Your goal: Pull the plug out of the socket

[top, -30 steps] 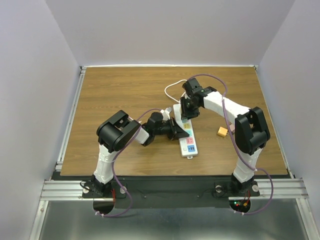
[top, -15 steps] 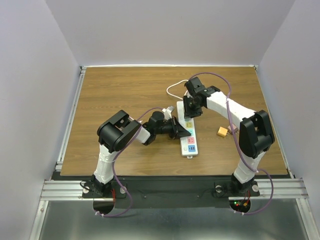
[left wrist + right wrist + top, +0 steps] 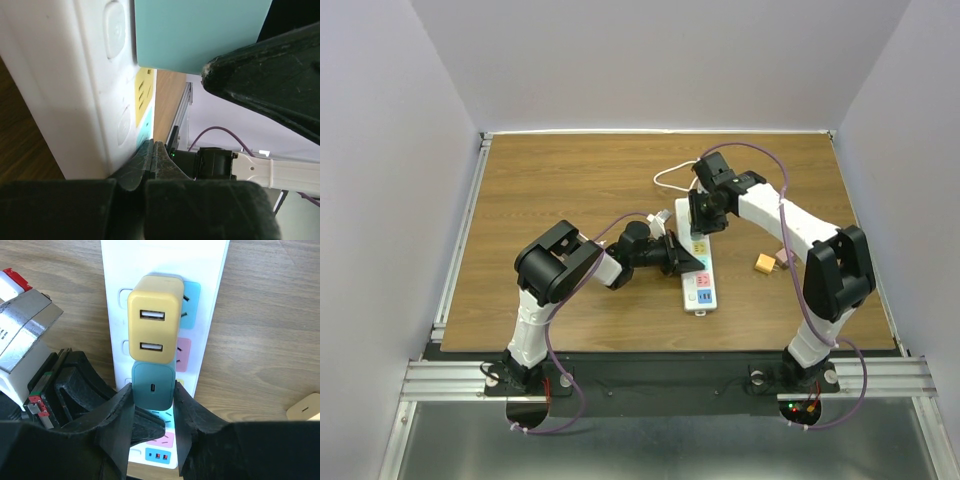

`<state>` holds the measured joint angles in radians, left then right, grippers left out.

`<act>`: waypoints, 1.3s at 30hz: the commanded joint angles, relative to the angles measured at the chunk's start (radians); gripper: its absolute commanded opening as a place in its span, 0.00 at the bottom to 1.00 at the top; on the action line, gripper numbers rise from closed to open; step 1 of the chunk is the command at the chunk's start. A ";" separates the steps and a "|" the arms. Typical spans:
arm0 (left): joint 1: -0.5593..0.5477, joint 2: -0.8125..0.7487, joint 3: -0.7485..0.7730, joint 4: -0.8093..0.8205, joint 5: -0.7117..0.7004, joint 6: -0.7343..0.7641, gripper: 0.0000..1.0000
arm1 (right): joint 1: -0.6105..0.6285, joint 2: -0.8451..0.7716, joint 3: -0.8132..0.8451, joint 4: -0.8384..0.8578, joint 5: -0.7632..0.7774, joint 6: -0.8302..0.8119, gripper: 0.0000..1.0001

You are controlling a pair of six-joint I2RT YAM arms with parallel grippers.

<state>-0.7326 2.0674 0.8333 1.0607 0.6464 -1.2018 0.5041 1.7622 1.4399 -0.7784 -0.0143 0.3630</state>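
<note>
Socket: the long white plastic power strip (image 3: 698, 285) is tilted, its far end lifted off the wooden counter (image 3: 560, 180), between the two arms.
Plug: a teal cube-shaped plug (image 3: 153, 386) sits in the strip, touching a yellow two-port charger block (image 3: 155, 325). In the left wrist view its base looks flush with the strip's face.
Right pincer (image 3: 152, 392): clamped on the teal plug, one finger on each side.
Left pincer (image 3: 152, 150): fingers together, with the tip against the strip beside the teal plug, apparently bracing it.
Done: the grip and the bracing look set.
Left: the pull itself, as the plug seems not yet out.
</note>
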 commanded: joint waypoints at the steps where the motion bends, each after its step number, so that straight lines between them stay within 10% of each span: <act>1: 0.006 0.066 -0.034 -0.208 -0.096 0.068 0.00 | 0.005 -0.159 0.057 0.034 -0.029 0.019 0.00; 18: 0.006 0.082 -0.008 -0.206 -0.087 0.067 0.00 | 0.042 -0.063 -0.151 0.223 0.069 0.108 0.02; 23: 0.007 0.085 -0.008 -0.206 -0.080 0.068 0.00 | 0.042 -0.014 -0.124 0.226 0.088 0.073 0.50; 29: 0.007 0.092 0.000 -0.206 -0.074 0.067 0.00 | 0.040 0.040 -0.090 0.225 0.093 0.051 0.64; 37: 0.016 0.099 -0.003 -0.206 -0.068 0.068 0.00 | 0.043 -0.004 -0.095 0.199 0.115 0.065 0.02; 39: 0.019 0.102 -0.010 -0.206 -0.067 0.070 0.00 | 0.042 -0.036 -0.073 0.154 0.129 0.065 0.00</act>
<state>-0.7303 2.1056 0.8536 1.0370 0.6540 -1.2053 0.5365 1.8103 1.3128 -0.6056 0.0975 0.4152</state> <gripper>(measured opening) 0.019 0.375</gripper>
